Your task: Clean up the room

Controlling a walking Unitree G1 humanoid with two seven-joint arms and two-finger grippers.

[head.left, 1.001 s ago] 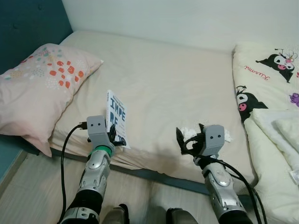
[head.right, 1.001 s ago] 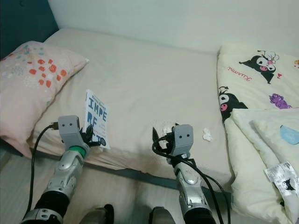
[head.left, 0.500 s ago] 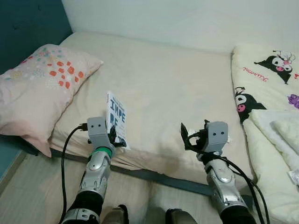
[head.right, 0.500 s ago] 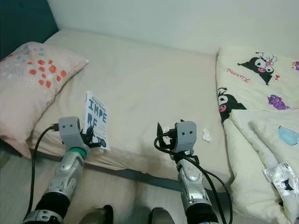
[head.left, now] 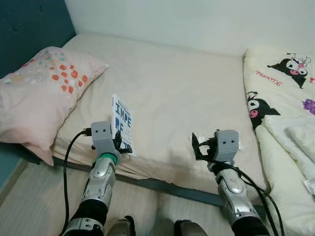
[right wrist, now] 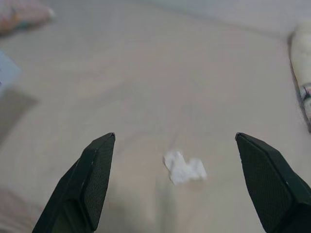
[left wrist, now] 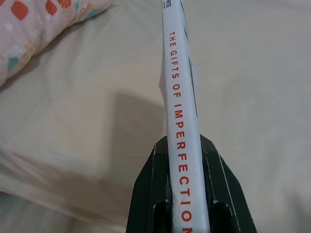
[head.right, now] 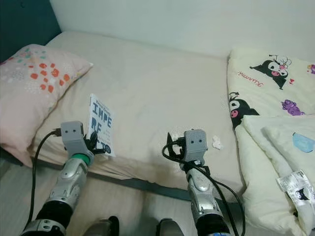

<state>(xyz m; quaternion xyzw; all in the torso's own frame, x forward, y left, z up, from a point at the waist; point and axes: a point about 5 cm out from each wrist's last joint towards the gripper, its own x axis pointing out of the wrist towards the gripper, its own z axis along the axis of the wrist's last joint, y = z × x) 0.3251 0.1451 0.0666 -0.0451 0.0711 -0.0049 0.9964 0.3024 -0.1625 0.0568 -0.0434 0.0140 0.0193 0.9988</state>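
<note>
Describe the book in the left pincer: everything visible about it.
The book is a thin paperback with a white cover bearing large dark blue block letters. Its white spine reads "THE GIFTS OF IMPERFECTION" in red. It stands upright, raised over the bed's near edge, its spine clamped between the left pincer's two black fingers.

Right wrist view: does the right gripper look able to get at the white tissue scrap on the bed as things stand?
Probably yes. The right gripper is open, the white tissue scrap lies on the bed sheet ahead between its fingers, and nothing lies between them.
</note>
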